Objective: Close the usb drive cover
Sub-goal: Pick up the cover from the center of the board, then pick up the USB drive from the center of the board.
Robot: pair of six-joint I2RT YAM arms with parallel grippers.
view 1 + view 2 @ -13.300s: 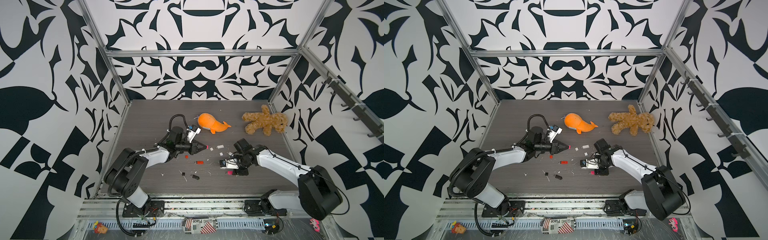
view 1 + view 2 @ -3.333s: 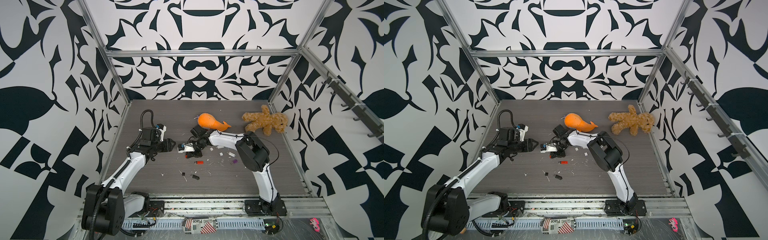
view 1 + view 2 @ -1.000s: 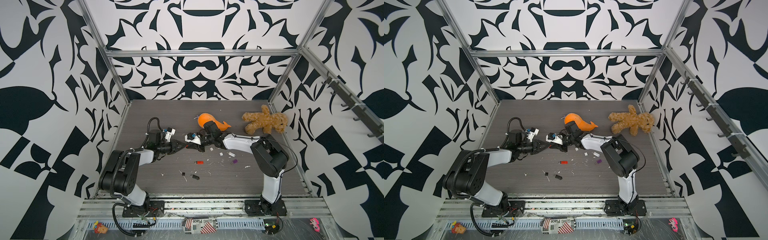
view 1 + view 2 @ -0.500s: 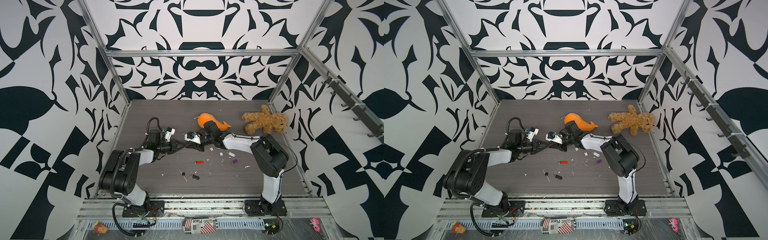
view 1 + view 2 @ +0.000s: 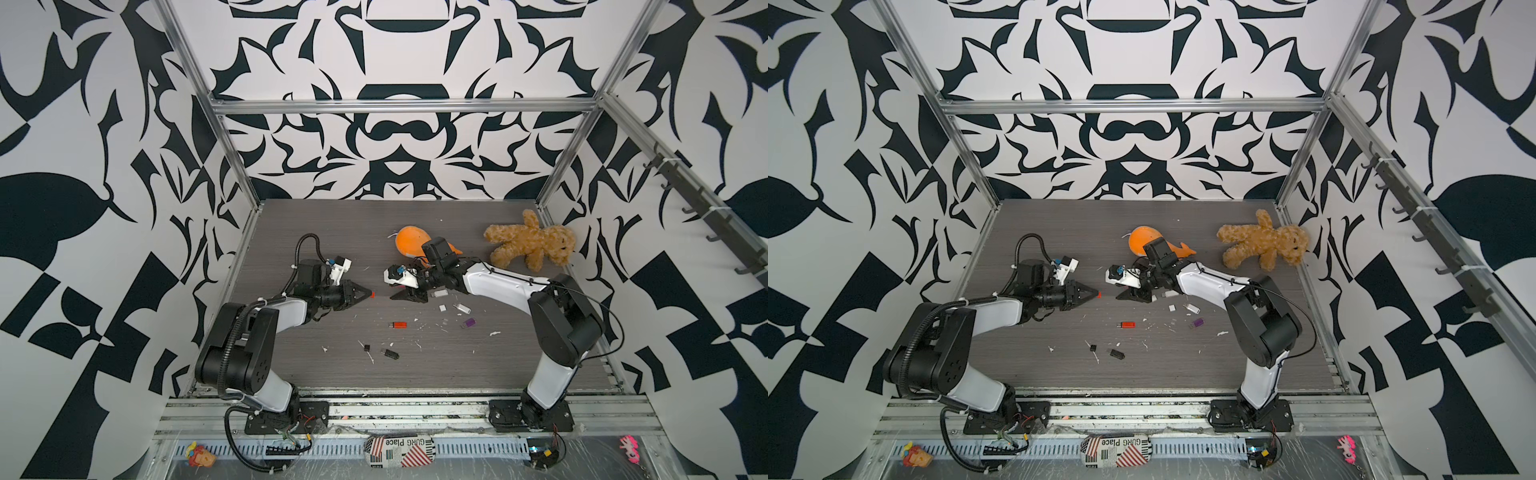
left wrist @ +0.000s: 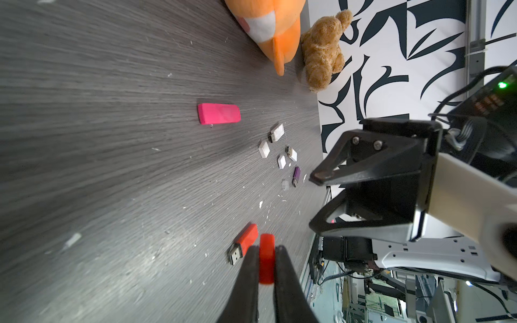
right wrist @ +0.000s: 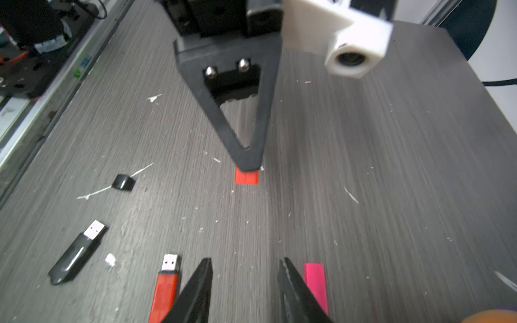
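I have the red cap (image 6: 265, 246) clamped between the fingers of the left gripper (image 5: 368, 294), its end poking out past the tips. The right gripper (image 7: 244, 263) faces it with fingers apart and nothing between them. The red drive (image 7: 165, 282) lies flat on the surface (image 5: 332, 232) just beside the right gripper, plug bare, so the cover is not yet on.

I judge this to be the pick-up of the drive: cap in hand, body not yet taken. Next I'd lower the right fingers over the drive's red body, leaving the metal plug free, and lift. Then I'd line the plug up with the cap's mouth and push straight in. I can't tell which way that mouth faces, so I'd check first. A pink piece (image 7: 314, 279) lies on the other side of the right fingers, and I'd keep off it.
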